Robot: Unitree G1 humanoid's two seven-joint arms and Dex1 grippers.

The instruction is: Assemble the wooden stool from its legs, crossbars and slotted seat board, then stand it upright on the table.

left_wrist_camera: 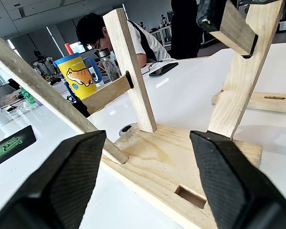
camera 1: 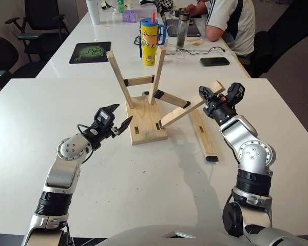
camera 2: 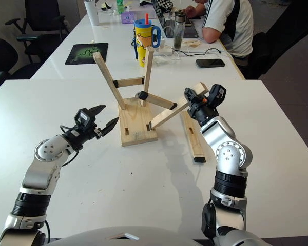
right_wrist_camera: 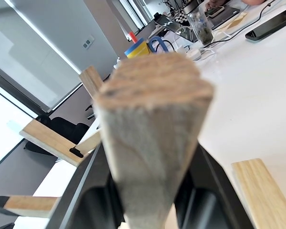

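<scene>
The slotted seat board (camera 1: pixel 145 123) lies flat on the white table (camera 1: pixel 143 179). Two wooden legs (camera 1: pixel 120 79) stand in it, joined by a crossbar (camera 1: pixel 140 80). My right gripper (camera 1: pixel 211 100) is shut on a third leg (camera 1: pixel 190 108), holding it slanted with its lower end at the board's right edge, and a black-tipped crossbar (camera 1: pixel 172 98) runs from it toward the standing legs. My left gripper (camera 1: pixel 117 119) is open just left of the board, touching nothing; in the left wrist view its black fingers (left_wrist_camera: pixel 66 181) frame the board (left_wrist_camera: pixel 181 164).
A fourth leg (camera 1: pixel 203 134) lies flat on the table right of the board. On the far table are a yellow cup (camera 1: pixel 150 42), a black mouse pad (camera 1: pixel 90 52), a phone (camera 1: pixel 214 61) and a seated person (camera 1: pixel 228 20).
</scene>
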